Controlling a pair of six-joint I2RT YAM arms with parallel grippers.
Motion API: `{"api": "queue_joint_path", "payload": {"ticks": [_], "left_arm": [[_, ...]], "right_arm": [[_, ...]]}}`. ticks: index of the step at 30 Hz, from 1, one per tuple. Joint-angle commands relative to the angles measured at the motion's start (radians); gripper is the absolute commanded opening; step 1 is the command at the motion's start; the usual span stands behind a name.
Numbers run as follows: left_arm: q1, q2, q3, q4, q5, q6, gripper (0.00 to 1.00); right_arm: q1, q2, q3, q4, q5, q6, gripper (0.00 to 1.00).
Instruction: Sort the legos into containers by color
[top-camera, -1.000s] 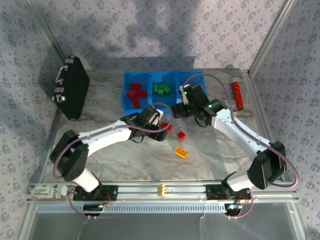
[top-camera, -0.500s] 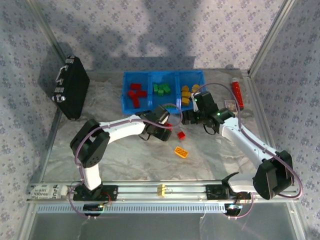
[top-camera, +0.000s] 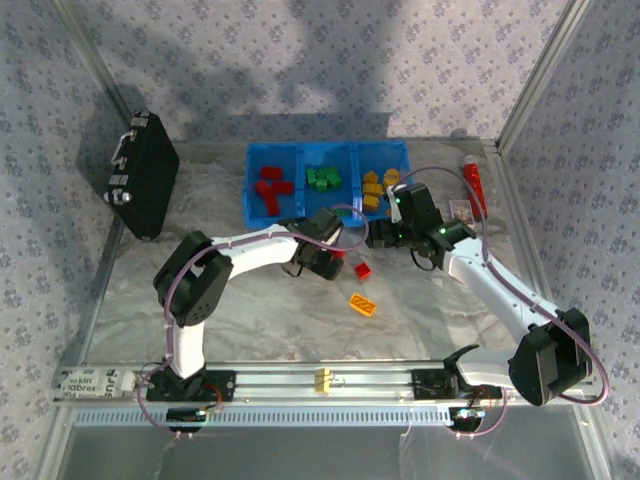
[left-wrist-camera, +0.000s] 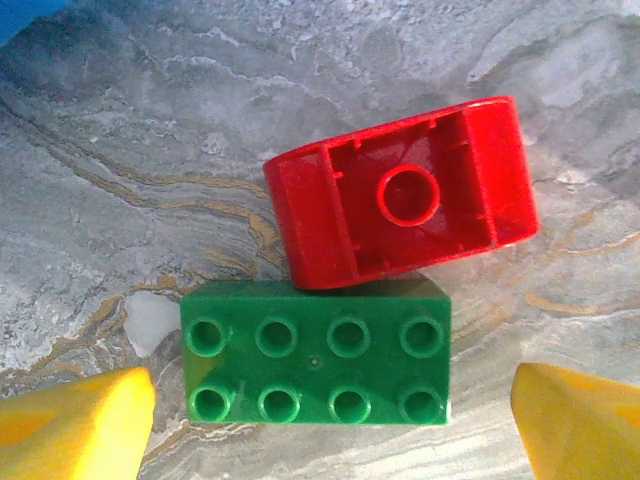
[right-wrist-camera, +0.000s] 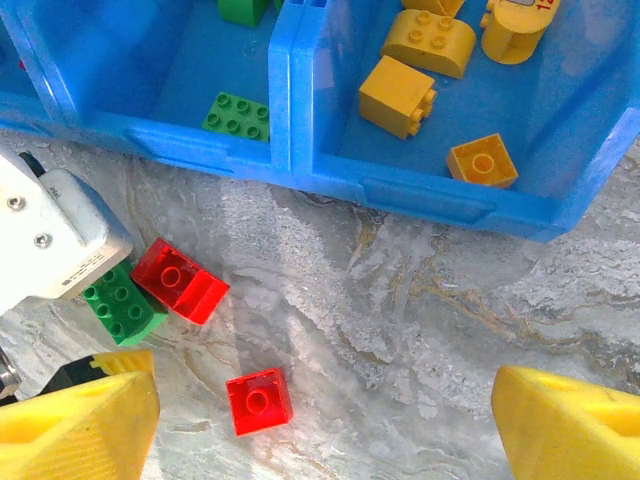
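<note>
closest to the arm bases, an orange brick (top-camera: 363, 304) is lying alone on the marbled table (top-camera: 250, 310), and just beyond it a small red brick (right-wrist-camera: 259, 401) is sitting upside down, apart from everything else. a little further on, my left gripper (left-wrist-camera: 325, 425) is hanging over a green brick (left-wrist-camera: 315, 352). its yellow fingers are spread wide to either side of that brick and gripping nothing. an upturned red brick (left-wrist-camera: 400, 205), hollow side showing, is touching the green one's far edge, so i'm judging a clean pinch is going to need care not to drag both. my right gripper (right-wrist-camera: 320, 425) is hovering beside it over bare table, jaws gaping just as wide and carrying nothing. beyond both, the blue bin (right-wrist-camera: 300, 170) is standing along the back. red bricks (top-camera: 270, 188) are filling its left compartment, green bricks (top-camera: 322, 178) the middle and yellow bricks (top-camera: 375, 188) the right, with no colour mixed as far as i'm seeing. i'm reckoning most of the sorting is done, with four loose pieces left to go, unless the arms are hiding more. off to the sides, a black case (top-camera: 143, 188) and a red tube (top-camera: 473, 187) are lying well clear of the work
</note>
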Motion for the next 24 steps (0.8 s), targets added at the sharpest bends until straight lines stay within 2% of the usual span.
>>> {"api": "queue_joint_path", "payload": {"ticks": [1, 7, 10, 13, 15, 17, 24], "left_arm": [[0.012, 0.023, 0.025, -0.011, 0.01, 0.01, 0.91], [0.024, 0.044, 0.024, 0.006, 0.033, 0.005, 0.87], [0.024, 0.044, 0.026, 0.009, 0.036, 0.006, 0.81], [0.025, 0.041, 0.025, 0.011, 0.037, 0.006, 0.67], [0.026, 0.034, 0.028, 0.01, 0.037, 0.008, 0.53], [0.025, 0.021, 0.033, 0.004, 0.039, 0.007, 0.47], [0.026, -0.058, 0.111, -0.048, -0.024, 0.035, 0.44]], "right_arm": [[-0.005, -0.02, -0.014, 0.004, -0.018, 0.018, 0.88], [-0.004, -0.023, -0.018, 0.004, -0.019, 0.021, 0.88], [-0.005, -0.024, -0.023, 0.007, -0.019, 0.022, 0.88], [-0.004, -0.024, -0.03, 0.014, -0.022, 0.027, 0.87], [-0.005, -0.024, -0.03, 0.016, -0.025, 0.03, 0.87], [-0.003, -0.026, -0.03, 0.015, -0.027, 0.03, 0.87], [0.001, -0.03, -0.033, 0.017, -0.039, 0.032, 0.86]]}}
